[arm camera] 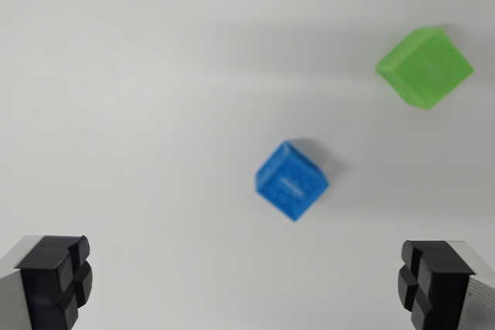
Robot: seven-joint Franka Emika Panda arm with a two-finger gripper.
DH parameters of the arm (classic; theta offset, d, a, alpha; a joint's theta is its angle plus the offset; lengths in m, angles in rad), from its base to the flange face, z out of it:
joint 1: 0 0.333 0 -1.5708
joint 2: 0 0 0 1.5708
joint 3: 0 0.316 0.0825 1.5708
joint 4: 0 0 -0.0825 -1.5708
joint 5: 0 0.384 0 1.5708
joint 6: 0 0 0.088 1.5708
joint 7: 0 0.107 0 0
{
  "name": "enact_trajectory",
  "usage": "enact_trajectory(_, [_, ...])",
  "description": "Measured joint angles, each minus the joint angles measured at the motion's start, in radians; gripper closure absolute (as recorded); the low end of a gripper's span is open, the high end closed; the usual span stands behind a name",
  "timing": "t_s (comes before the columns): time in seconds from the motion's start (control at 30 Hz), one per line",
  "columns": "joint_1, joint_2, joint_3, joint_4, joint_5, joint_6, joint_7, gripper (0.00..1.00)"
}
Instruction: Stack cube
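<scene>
Plain white desk [139,75] fills the whole wrist view, smooth and bare apart from two small cubes. Everything looks slightly soft and out of focus.

Near the middle of the picture, a little toward the wrist view's right, a blue cube [291,180] sits on the desk. It is turned so that one corner points toward the bottom of the picture, and its faces carry a faint raised pattern too blurred to read. A soft shadow falls just behind it, toward the upper right.

Toward the upper right corner of the view lies a green cube [425,67], also turned at an angle, with one corner pointing down. It looks somewhat larger in the picture than the blue one. The two cubes are well apart and do not touch.

At the bottom edge, the tool [247,291] reaches into view from both corners. One black fingertip [56,280] with a grey body behind it shows at the lower left, and a matching one at the lower right. They are spread wide, with bare desk between them and nothing gripped. Both cubes lie ahead of the tool, the blue one nearer to it.
</scene>
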Motion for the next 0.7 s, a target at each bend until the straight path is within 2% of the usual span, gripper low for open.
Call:
enact_trajectory(0.3, [-0.001, 0.000, -0.003, -0.034, 0.000, 0.028, 0.039, 0.00])
enact_trajectory(0.7, [-0.001, 0.001, -0.012, -0.108, 0.000, 0.095, 0.127, 0.00])
